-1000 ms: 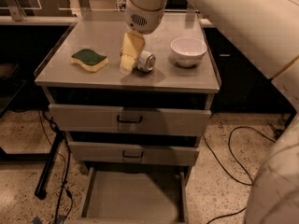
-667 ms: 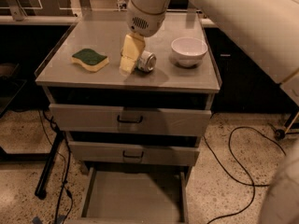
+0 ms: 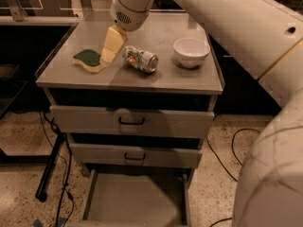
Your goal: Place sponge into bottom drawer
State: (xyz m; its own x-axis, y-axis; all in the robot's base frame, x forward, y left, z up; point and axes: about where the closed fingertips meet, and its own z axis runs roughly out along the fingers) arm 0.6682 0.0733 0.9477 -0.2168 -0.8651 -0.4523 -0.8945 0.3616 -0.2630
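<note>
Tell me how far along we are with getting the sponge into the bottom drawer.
Done: the bottom drawer stands pulled open. Under way: the hand is low over the cabinet top, right beside the sponge, which lies flat there, not lifted. Left: grasp the sponge, carry it down and release it in the drawer.

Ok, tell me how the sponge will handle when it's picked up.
The sponge lies flat on the cabinet top, so it probably won't roll. Its foam-looking yellow body likely squashes under a pinch and weighs little. The gripper hangs just beside it, on the side toward the can.
</note>
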